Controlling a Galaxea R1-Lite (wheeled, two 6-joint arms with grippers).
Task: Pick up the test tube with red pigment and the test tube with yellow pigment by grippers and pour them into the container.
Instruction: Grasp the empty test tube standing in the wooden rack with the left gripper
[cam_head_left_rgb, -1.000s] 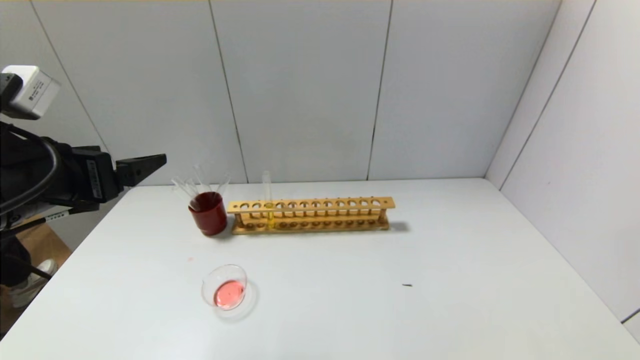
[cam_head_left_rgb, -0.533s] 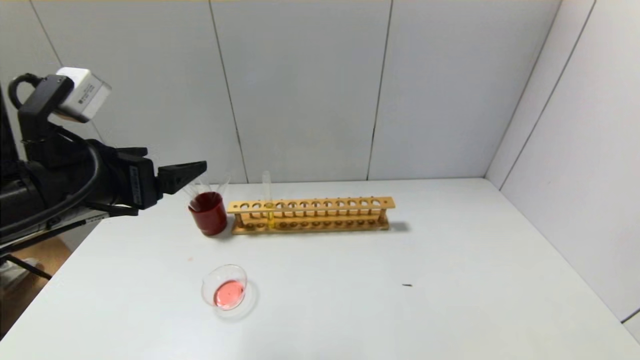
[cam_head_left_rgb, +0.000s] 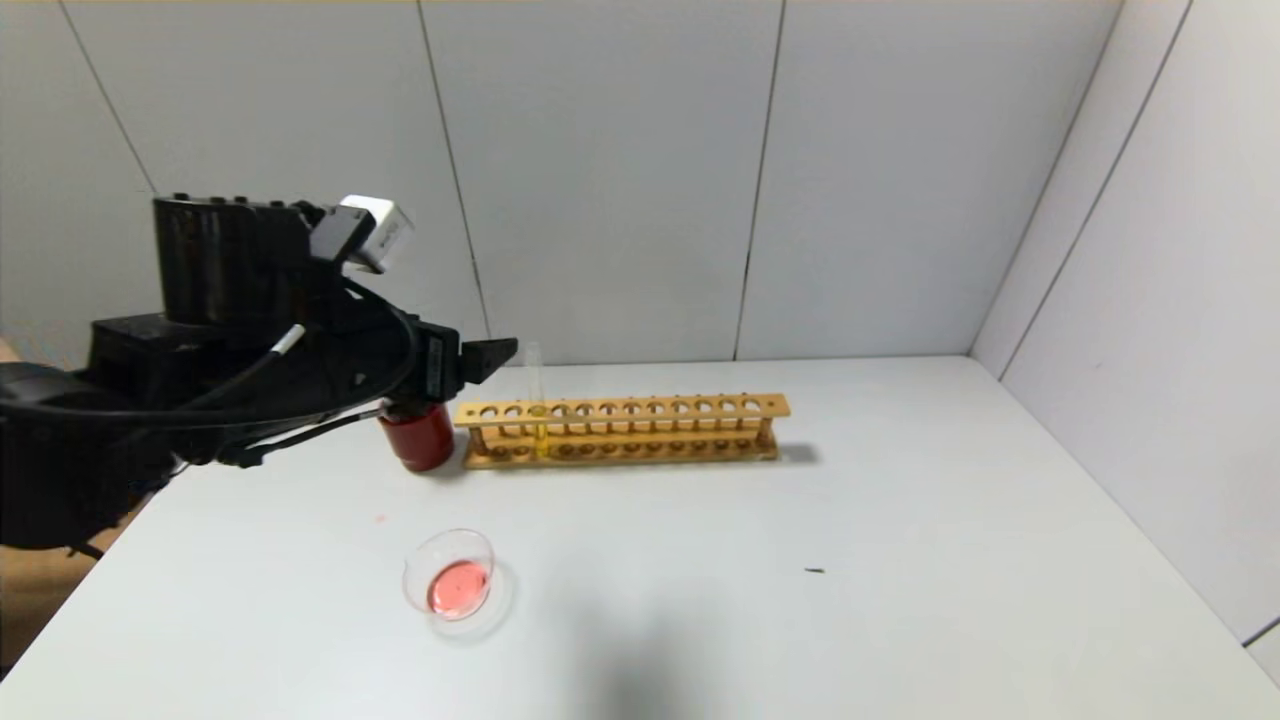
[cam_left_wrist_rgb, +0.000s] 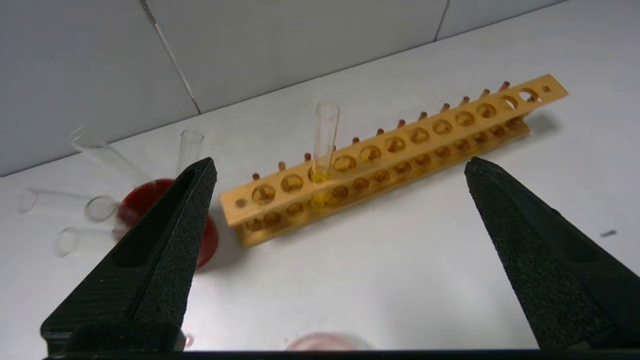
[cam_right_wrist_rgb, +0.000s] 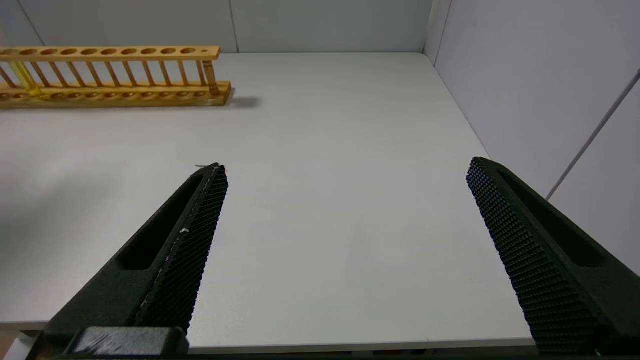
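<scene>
Left end effector (cam_left_wrist_rgb: 340, 167) is raised above the worktop (cam_head_left_rgb: 800, 520) at its left rear, fingers spread wide with nothing between them; the head view shows only one fingertip, close to the test tube with yellow pigment (cam_head_left_rgb: 536, 400). That tube stands upright in a hole near the left end of the wooden rack (cam_head_left_rgb: 620, 430). Left wrist view adds what the arm hides from the head camera: several colourless tubes (cam_left_wrist_rgb: 107, 160) leaning in the dark red cup (cam_left_wrist_rgb: 165, 220) just beside the rack's end. Container (cam_head_left_rgb: 455, 580) sits near the front left, holding pink-red liquid. Test tube with red pigment cannot be picked out. Right end effector (cam_right_wrist_rgb: 345, 170) appears only in its own wrist view, fingers apart over the worktop's near right, well apart from the rack
</scene>
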